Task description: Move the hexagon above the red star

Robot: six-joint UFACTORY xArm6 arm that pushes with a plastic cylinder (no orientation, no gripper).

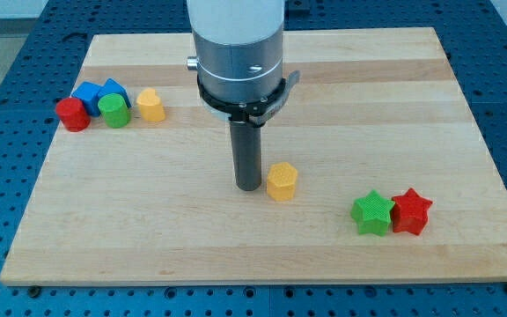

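Observation:
A yellow hexagon block (282, 181) lies near the middle of the wooden board (385, 97). A red star (411, 212) lies at the lower right, touching a green star (372, 213) on its left. The hexagon is to the left of the stars and slightly higher in the view. My tip (249, 187) rests on the board just left of the hexagon, close to it or touching its left side.
At the upper left sits a cluster: a red cylinder (72, 114), a blue block (87, 93), a second blue block (112, 89), a green cylinder (113, 111) and a yellow block (150, 105). The arm's silver body (238, 53) hangs over the board's top middle.

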